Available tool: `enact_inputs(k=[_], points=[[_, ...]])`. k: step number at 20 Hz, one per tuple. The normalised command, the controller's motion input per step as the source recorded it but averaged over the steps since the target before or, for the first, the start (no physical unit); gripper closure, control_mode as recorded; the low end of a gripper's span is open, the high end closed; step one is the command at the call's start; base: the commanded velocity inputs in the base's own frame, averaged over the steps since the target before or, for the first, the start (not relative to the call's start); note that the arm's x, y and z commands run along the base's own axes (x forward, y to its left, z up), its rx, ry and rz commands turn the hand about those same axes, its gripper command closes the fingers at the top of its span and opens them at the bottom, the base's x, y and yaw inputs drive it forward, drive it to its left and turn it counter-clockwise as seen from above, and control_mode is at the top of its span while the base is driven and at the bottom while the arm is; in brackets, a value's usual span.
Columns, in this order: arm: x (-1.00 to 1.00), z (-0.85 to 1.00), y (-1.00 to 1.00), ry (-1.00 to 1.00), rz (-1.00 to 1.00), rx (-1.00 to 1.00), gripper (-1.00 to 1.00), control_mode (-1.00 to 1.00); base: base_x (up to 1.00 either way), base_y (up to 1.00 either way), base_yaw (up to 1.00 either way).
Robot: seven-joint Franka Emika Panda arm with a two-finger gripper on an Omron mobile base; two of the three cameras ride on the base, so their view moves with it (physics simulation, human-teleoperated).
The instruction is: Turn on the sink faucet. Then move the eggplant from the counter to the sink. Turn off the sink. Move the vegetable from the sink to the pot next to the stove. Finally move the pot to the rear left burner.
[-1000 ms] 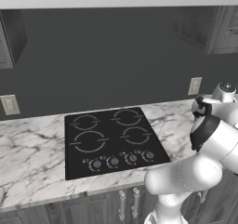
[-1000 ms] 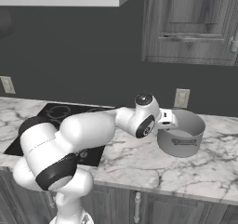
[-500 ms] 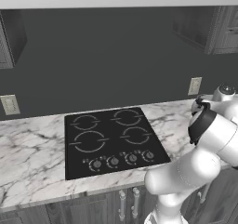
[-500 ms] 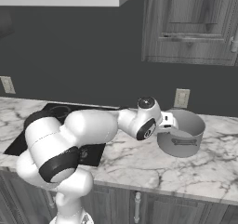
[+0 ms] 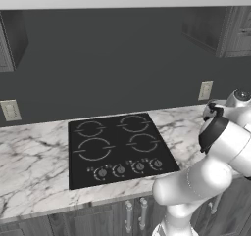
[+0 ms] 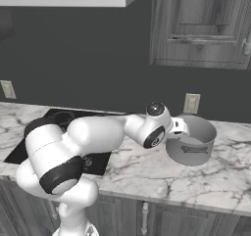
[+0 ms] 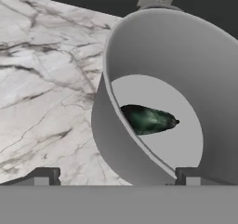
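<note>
A grey pot (image 7: 158,69) stands on the marble counter (image 7: 46,79), right of the stove, with the dark green eggplant (image 7: 148,119) lying on its bottom. My gripper (image 7: 116,176) is open, its fingertips (image 7: 42,176) wide apart, and the pot's near wall lies in the gap between them. In the right base view the pot (image 6: 192,141) sits by the wall outlet, with the gripper (image 6: 180,127) at its left rim. The black stove (image 5: 117,144) has its rear left burner (image 5: 89,129) bare.
A row of knobs (image 5: 128,168) lines the stove's front edge. A wall outlet (image 6: 191,103) is behind the pot, and upper cabinets (image 6: 201,24) hang above it. Marble counter stretches to the left of the stove (image 5: 29,156).
The hand has reached further right and closed in on the pot's left rim. The pot has stayed in place.
</note>
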Motion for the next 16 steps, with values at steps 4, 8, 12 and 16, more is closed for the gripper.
enact_inputs(k=[4, 8, 12, 16], points=[[0.03, 0.09, 0.0, -0.11, 0.05, -0.05, -1.0, -1.0, 0.0, 0.0, 0.0], [0.29, 0.0, 0.0, 0.0, 0.09, -0.04, -1.0, -1.0, 0.0, 0.0, 0.0], [0.3, 0.0, -0.01, 0.01, 0.11, -0.01, -1.0, -1.0, 0.0, 0.0, 0.0], [0.25, 0.0, -0.02, 0.0, 0.12, -0.01, -1.0, -1.0, 0.0, 0.0, 0.0]])
